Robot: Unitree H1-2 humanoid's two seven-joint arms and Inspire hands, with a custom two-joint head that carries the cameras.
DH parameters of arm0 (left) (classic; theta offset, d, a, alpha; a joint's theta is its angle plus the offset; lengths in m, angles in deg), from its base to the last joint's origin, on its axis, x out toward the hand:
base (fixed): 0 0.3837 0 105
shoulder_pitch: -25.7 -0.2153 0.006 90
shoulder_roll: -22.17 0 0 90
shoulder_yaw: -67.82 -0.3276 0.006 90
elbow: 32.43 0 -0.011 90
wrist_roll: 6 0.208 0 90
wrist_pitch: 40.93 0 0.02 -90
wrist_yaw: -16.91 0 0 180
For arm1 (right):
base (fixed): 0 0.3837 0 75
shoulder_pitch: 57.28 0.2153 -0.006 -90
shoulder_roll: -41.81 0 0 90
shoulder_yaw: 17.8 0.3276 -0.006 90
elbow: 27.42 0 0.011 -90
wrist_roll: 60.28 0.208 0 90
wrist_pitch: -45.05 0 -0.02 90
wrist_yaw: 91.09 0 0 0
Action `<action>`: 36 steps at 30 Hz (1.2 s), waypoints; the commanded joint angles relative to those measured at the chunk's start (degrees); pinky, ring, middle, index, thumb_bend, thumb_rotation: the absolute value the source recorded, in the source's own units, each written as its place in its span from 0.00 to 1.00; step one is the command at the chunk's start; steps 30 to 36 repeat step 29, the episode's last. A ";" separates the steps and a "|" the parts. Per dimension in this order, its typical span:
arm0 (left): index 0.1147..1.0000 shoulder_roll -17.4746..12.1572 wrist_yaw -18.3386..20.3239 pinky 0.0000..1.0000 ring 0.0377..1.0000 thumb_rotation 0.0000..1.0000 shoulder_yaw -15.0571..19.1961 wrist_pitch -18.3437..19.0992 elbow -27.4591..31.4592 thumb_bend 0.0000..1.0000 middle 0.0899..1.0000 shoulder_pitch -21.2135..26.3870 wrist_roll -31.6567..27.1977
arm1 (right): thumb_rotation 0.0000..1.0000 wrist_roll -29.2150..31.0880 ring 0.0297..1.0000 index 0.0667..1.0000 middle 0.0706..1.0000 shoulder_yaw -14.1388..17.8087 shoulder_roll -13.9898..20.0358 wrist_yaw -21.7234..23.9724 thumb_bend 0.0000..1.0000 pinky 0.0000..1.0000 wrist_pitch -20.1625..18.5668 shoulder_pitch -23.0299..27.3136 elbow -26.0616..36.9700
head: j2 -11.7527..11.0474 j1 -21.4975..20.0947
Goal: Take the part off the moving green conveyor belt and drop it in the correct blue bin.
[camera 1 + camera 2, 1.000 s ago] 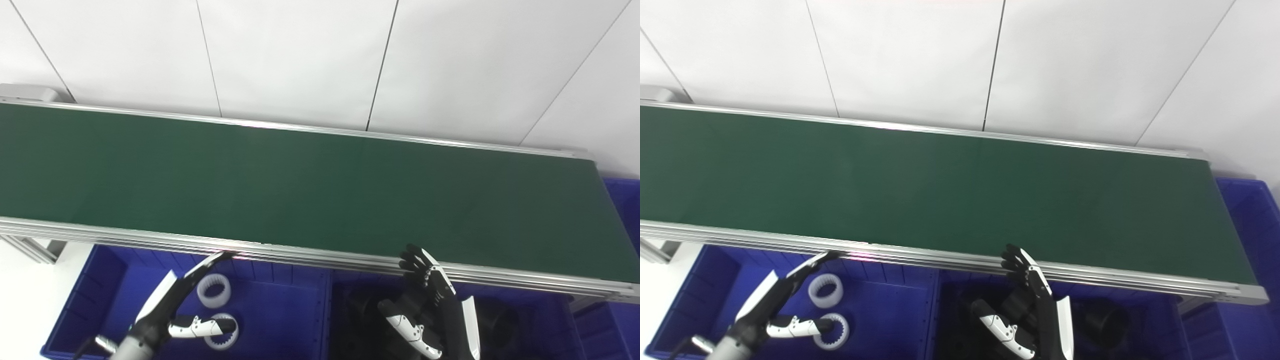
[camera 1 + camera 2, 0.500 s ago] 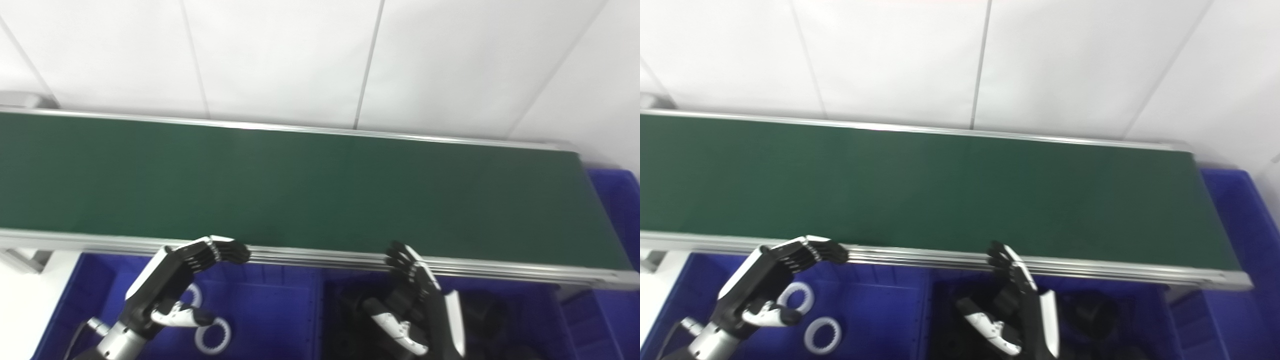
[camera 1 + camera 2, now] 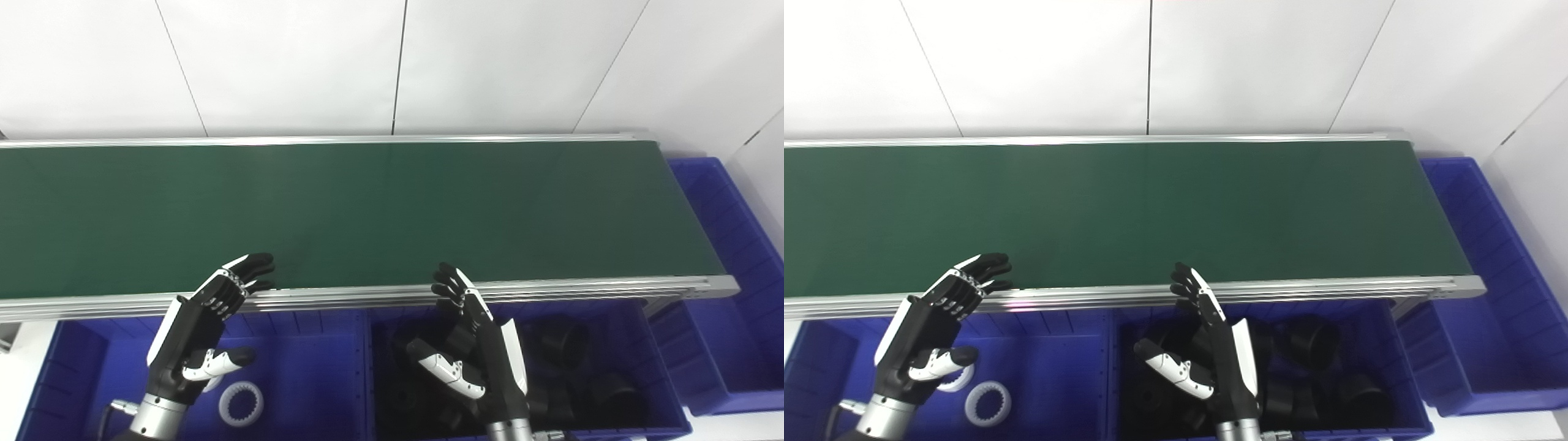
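A: Where are the hands relative to the green conveyor belt?

B: Both sit at its near rail. The left hand is spread and holds nothing, above the blue bin with a white toothed ring. The right hand, fingers apart, hangs over the bin of black parts.

A: Anything beyond the belt's end?

B: Another blue bin.
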 commanded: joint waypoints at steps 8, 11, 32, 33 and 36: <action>0.91 6.19 3.93 0.87 0.91 0.47 3.47 -1.75 0.82 1.00 0.91 -2.64 4.20 | 0.55 1.92 0.81 0.88 0.84 0.62 -0.17 2.33 0.72 0.75 0.71 0.06 1.08 | -0.13 0.62; 0.91 7.09 3.30 0.87 0.91 0.46 3.18 -1.75 0.95 1.00 0.92 -3.00 5.37 | 0.55 2.55 0.81 0.88 0.84 0.90 -0.16 2.92 0.72 0.76 0.60 0.14 0.96 | -0.18 0.60; 0.91 8.17 -2.31 0.88 0.92 0.48 1.55 -1.75 1.29 1.00 0.92 -4.29 11.22 | 0.55 4.03 0.80 0.86 0.83 2.76 0.49 4.25 0.72 0.75 2.30 0.20 0.06 | -0.55 1.84; 0.91 8.17 -2.31 0.88 0.92 0.48 1.55 -1.75 1.29 1.00 0.92 -4.29 11.22 | 0.55 4.03 0.80 0.86 0.83 2.76 0.49 4.25 0.72 0.75 2.30 0.20 0.06 | -0.55 1.84; 0.91 8.17 -2.31 0.88 0.92 0.48 1.55 -1.75 1.29 1.00 0.92 -4.29 11.22 | 0.55 4.03 0.80 0.86 0.83 2.76 0.49 4.25 0.72 0.75 2.30 0.20 0.06 | -0.55 1.84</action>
